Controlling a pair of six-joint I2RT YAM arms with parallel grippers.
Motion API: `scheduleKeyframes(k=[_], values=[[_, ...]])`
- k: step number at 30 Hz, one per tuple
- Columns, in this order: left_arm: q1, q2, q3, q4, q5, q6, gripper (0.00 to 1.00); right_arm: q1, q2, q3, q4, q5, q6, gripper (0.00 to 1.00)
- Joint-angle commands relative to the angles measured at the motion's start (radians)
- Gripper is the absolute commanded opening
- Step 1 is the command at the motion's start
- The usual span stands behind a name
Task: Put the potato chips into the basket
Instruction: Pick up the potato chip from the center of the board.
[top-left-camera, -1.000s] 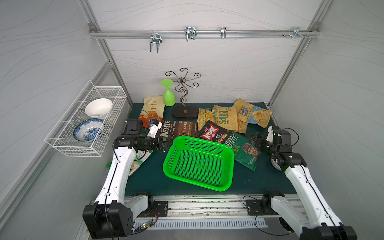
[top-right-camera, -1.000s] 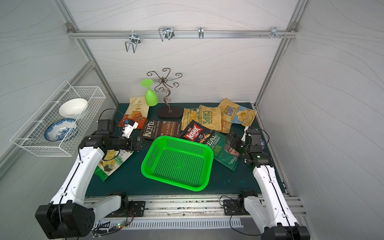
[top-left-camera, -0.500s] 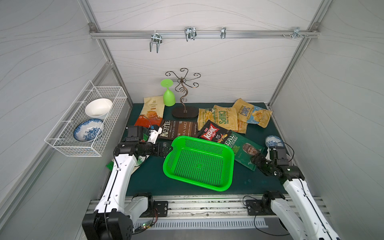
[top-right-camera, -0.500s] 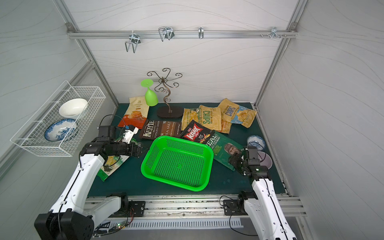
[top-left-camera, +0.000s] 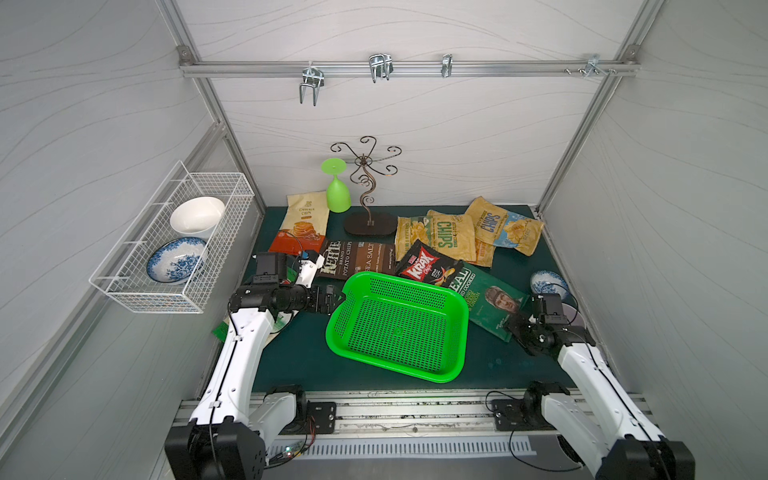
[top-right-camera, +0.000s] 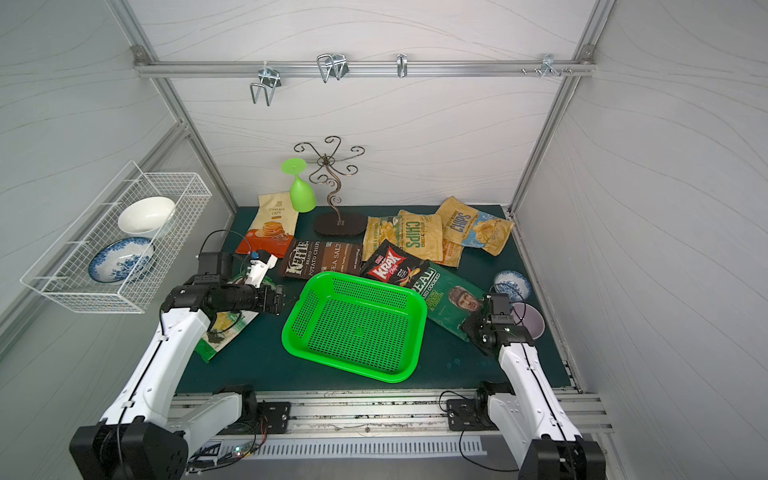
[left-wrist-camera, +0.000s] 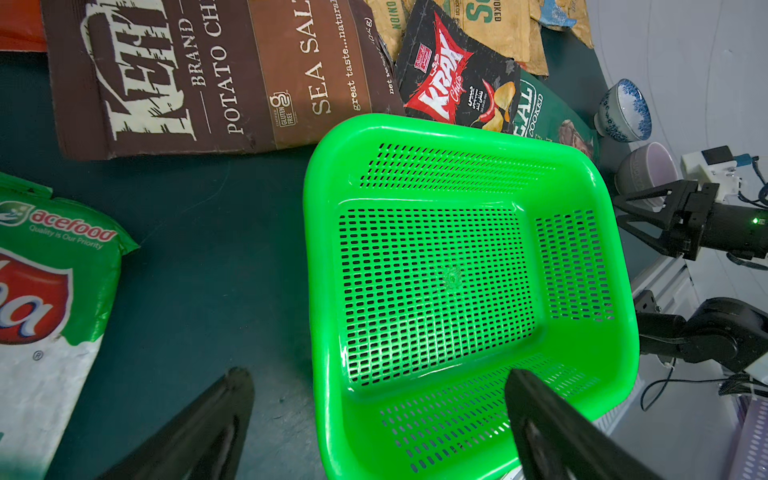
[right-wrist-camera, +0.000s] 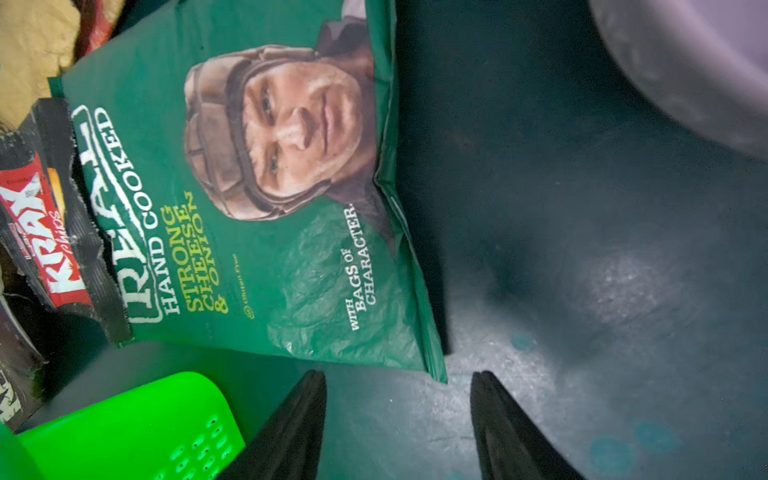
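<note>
Green perforated basket (top-left-camera: 399, 328) sits empty on the counter (top-left-camera: 299, 357), with the chip bags (top-left-camera: 446, 237) lying flat behind and beside it, none inside. The first pick seems under way. Right hand (right-wrist-camera: 397, 376), half open and empty, hovers low just short of the dark green bag (right-wrist-camera: 257, 208); next it must slide over that corner and pinch. Left hand (left-wrist-camera: 380, 374), spread wide, hovers high beside the basket, gripping nothing

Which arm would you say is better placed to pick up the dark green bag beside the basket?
Right. The right pincer is open at a corner of the dark green bag; the left pincer, also open, hovers high by the opposite rim of the basket.
</note>
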Motion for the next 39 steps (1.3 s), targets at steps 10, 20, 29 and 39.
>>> scheduleKeyframes(k=[10, 20, 29, 39], values=[[0.004, 0.0, 0.005, 0.027, 0.011, -0.005, 0.99, -0.018, 0.095, -0.011, 0.083, 0.021, 0.054, 0.59], [0.005, -0.001, 0.008, 0.027, 0.012, -0.009, 0.99, -0.02, 0.175, -0.011, 0.115, -0.011, 0.086, 0.59], [0.003, 0.001, 0.007, 0.027, 0.008, -0.012, 0.99, -0.019, 0.299, 0.002, 0.156, -0.033, 0.094, 0.6], [0.004, -0.001, 0.004, 0.037, -0.008, -0.015, 0.99, -0.02, 0.3, -0.028, 0.249, -0.099, 0.081, 0.47]])
